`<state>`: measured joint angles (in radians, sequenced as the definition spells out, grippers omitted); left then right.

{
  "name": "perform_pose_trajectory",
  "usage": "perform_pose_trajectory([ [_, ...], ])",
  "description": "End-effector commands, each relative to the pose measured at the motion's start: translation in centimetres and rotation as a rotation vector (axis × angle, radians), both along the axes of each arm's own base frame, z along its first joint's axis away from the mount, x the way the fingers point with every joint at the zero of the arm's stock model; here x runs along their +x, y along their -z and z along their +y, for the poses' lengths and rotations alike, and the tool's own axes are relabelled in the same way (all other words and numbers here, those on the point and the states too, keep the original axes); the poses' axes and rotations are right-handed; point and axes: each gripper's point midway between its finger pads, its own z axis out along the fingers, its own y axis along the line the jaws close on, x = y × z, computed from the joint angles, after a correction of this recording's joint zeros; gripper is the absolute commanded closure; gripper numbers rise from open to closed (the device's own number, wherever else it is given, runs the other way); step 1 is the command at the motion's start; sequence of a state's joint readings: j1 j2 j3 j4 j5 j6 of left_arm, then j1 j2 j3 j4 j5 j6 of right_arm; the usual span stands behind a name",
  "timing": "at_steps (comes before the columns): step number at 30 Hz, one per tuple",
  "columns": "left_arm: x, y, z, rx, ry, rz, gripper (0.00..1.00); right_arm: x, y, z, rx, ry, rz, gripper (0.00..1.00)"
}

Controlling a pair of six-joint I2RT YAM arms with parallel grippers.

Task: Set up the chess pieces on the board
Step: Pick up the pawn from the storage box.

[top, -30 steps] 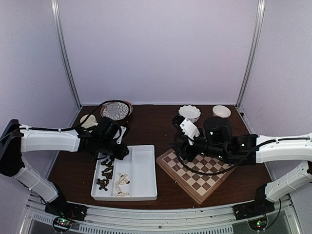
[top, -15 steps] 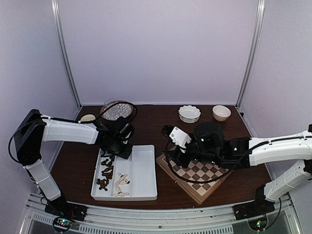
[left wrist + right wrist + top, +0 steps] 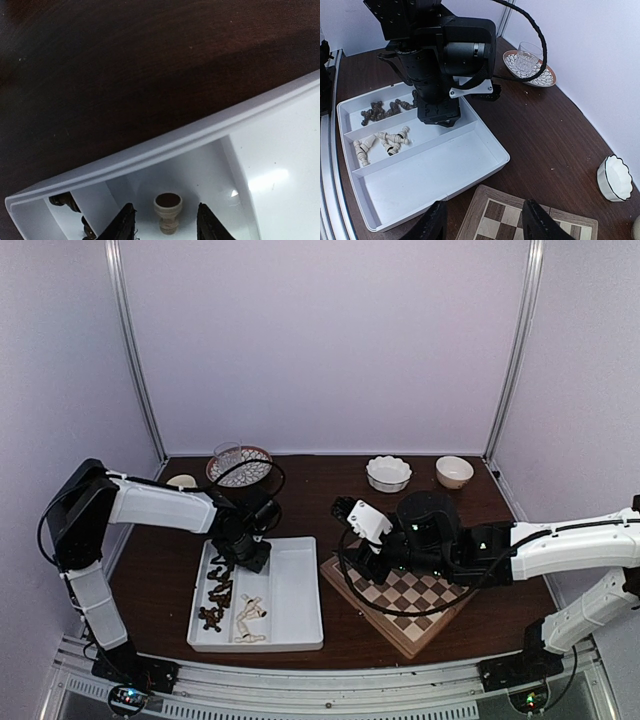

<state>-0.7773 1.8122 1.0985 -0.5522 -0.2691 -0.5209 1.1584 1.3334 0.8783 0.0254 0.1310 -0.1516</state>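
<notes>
The board (image 3: 410, 595) lies right of centre, and its corner (image 3: 520, 220) shows in the right wrist view. Cream chess pieces (image 3: 248, 618) (image 3: 382, 142) and dark ones (image 3: 215, 590) (image 3: 382, 107) lie in the narrow compartments of a white tray (image 3: 290, 590). My left gripper (image 3: 245, 552) (image 3: 165, 229) is down in the tray's far end, open. One cream piece (image 3: 168, 210) lies on its side between the fingers, clear of both. My right gripper (image 3: 348, 515) (image 3: 485, 225) hovers open and empty over the board's left corner.
The tray's rim (image 3: 165, 145) and wide bare compartment (image 3: 435, 170) lie next to the board. At the back stand a patterned plate (image 3: 238, 468) with a glass (image 3: 529, 52), a small cream bowl (image 3: 181, 482), a fluted white bowl (image 3: 388, 472) (image 3: 616, 177) and a plain bowl (image 3: 454, 471).
My left arm has moved down to the tray's far end. My right gripper moved left over the board's corner, then held still for the last half second.
</notes>
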Motion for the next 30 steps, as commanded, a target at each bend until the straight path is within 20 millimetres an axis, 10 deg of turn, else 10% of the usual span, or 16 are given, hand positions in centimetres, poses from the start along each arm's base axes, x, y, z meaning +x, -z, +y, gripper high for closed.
perform_pose_trajectory([
  [1, 0.8, 0.4, 0.7, 0.036, -0.017, 0.009, 0.58, -0.2, -1.4, 0.2, 0.027, -0.003, -0.016, 0.46],
  [18, 0.4, 0.3, -0.2, -0.012, 0.018, 0.033, 0.83, -0.2, -1.3, 0.2, 0.021, -0.006, -0.022, 0.47],
  [30, -0.1, -4.8, -1.8, -0.243, 0.064, -0.104, 0.87, -0.1, -3.4, -0.6, 0.127, 0.037, -0.027, 0.44],
])
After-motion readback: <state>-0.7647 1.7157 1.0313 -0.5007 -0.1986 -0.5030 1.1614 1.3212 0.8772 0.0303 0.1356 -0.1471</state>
